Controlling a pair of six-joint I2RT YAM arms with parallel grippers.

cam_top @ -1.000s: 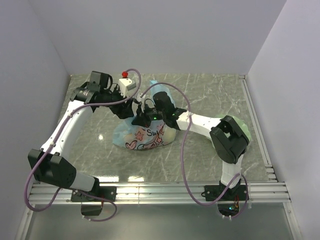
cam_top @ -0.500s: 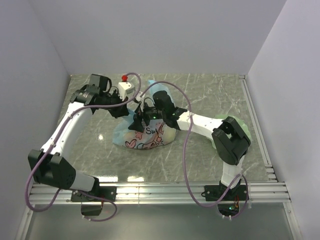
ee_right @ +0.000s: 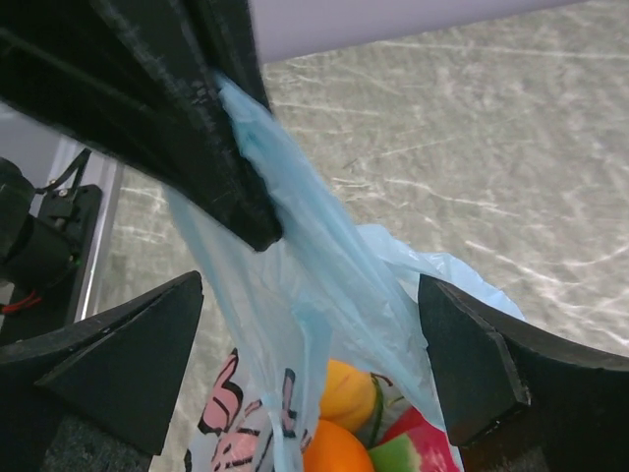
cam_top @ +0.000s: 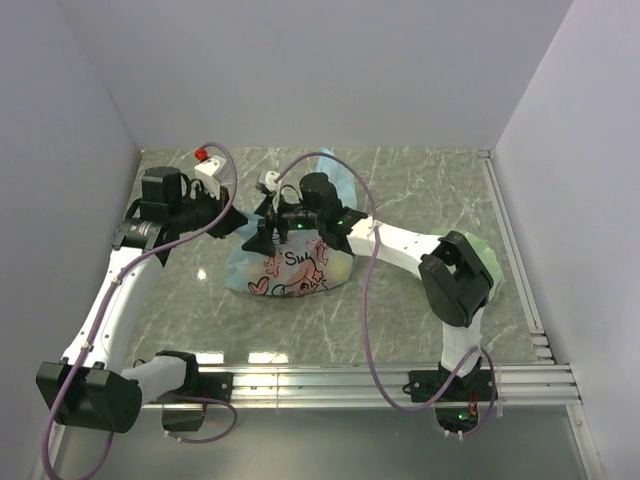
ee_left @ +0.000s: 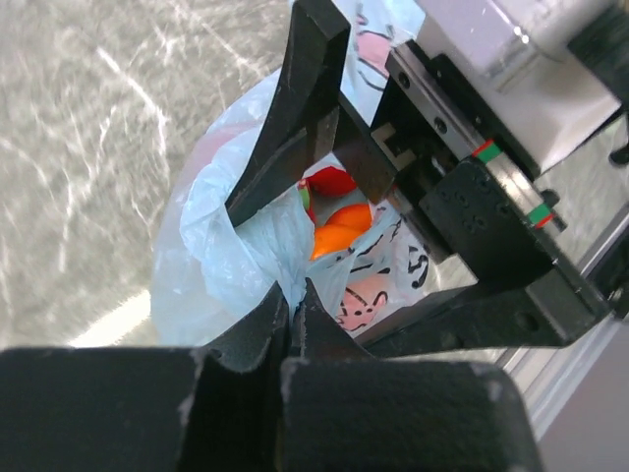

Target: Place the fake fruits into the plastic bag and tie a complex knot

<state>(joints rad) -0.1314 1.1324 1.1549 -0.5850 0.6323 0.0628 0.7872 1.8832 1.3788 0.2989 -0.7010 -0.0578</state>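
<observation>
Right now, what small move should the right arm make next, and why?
Probably close the right gripper on the strip of the plastic bag: its jaws stand open either side of it, while the left gripper pinches that film above the fake fruits.

Thin translucent plastic bag (cam_top: 290, 272), glossy fruits (ee_right: 346, 393)

Lab test cell: plain white walls (cam_top: 300, 70), marble-patterned table (cam_top: 420, 185).

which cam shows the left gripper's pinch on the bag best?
Left wrist: the left gripper is shut on a fold of the plastic bag right at its fingertips. Right wrist shows the film draping from those fingers, side-on. Top external shows only the gripper at the bag's upper left; the contact is too small to read.
</observation>
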